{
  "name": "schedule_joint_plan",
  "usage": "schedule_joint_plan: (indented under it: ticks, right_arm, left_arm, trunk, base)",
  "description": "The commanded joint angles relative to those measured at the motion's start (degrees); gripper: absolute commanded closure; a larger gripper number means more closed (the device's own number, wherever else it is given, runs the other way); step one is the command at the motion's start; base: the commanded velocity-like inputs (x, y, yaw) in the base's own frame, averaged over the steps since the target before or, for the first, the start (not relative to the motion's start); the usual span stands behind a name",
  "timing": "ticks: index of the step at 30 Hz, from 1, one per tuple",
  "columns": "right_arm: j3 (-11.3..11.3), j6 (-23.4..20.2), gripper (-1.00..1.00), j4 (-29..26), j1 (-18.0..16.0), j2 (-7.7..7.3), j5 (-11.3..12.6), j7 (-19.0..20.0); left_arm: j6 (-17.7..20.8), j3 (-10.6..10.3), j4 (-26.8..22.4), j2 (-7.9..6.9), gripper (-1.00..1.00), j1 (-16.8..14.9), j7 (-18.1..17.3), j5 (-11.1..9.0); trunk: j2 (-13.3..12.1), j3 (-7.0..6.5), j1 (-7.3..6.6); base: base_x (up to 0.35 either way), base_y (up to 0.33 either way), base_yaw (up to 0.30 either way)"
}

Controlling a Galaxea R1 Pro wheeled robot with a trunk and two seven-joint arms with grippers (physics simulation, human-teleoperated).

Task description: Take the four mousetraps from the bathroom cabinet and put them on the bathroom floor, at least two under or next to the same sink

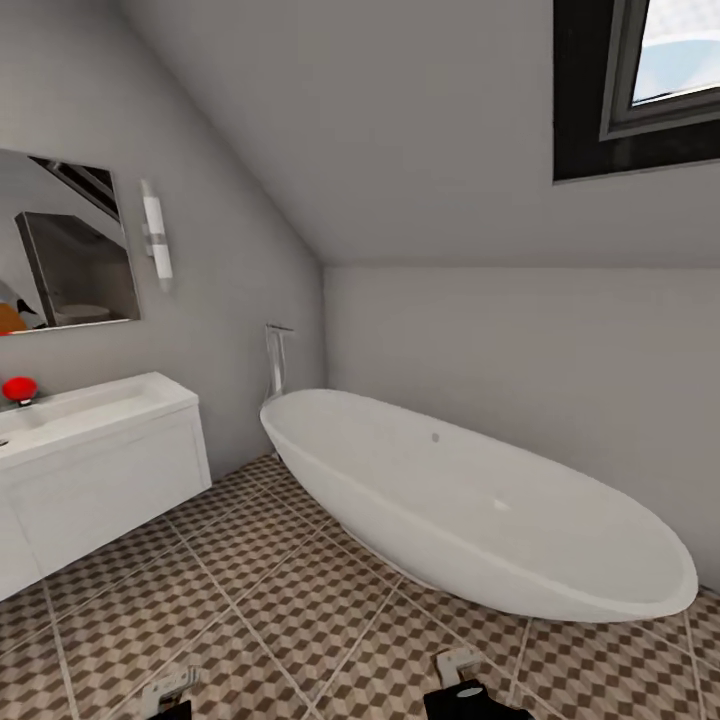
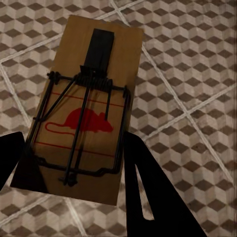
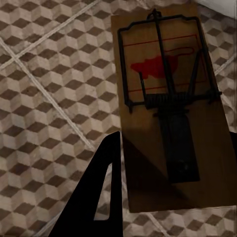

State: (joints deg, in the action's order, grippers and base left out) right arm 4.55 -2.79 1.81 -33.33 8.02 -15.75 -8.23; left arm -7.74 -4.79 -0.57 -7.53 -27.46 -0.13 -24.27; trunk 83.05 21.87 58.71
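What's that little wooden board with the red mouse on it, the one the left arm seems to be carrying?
It is a mousetrap: a flat rectangular tan wooden board printed with a red mouse outline and thin red lines. A dark wire frame and coiled spring lie across it, with a black flat tab near one end. The left gripper's dark fingers clamp its long edges, holding it above the cube-patterned floor tiles.

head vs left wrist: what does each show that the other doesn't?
Head alone: the bathroom sink on its white vanity, a mirror, a wall lamp, the bathtub, a skylight and a red object on the basin.
Left wrist alone: a mousetrap with a red mouse mark, gripped between the left gripper fingers.
Both: the cube-patterned bathroom floor.
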Motion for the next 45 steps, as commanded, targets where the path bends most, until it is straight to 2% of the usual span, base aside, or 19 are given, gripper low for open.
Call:
schedule_joint_plan:
  ticks: [1, 8, 18, 45]
  right_arm:
    - [0.5, -0.1, 1.00, 0.1, -0.1, -0.01, -0.5, -0.2]
    - [0.5, -0.1, 1.00, 0.1, -0.1, -0.01, -0.6, -0.3]
    - [0.4, -0.1, 1.00, 0.1, -0.1, 0.01, -0.7, -0.3]
    - [0.4, -0.2, 1.00, 0.1, -0.1, 0.15, -0.8, -0.3]
  left_arm:
    - [-0.2, -0.5, 0.1, 0.01, 1.00, 0.0, 0.0, -0.4]
    - [-0.2, -0.5, 0.0, 0.05, 1.00, 0.0, 0.0, -0.5]
    - [-0.3, -0.5, 0.0, 0.06, 1.00, 0.0, 0.0, -0.6]
    - [-0.3, -0.5, 0.0, 0.06, 1.00, 0.0, 0.0, -0.6]
  trunk:
    - [0.0, 0.07, 0.02]
    - [0.0, 0.07, 0.02]
    - [0.0, 0.07, 0.02]
    - [0.0, 0.07, 0.02]
  base:
    - [0.242, -0.176, 0.000]
    - [0.244, -0.177, 0.034]
    - [0.215, -0.147, 0.244]
    - [0.010, -0.006, 0.274]
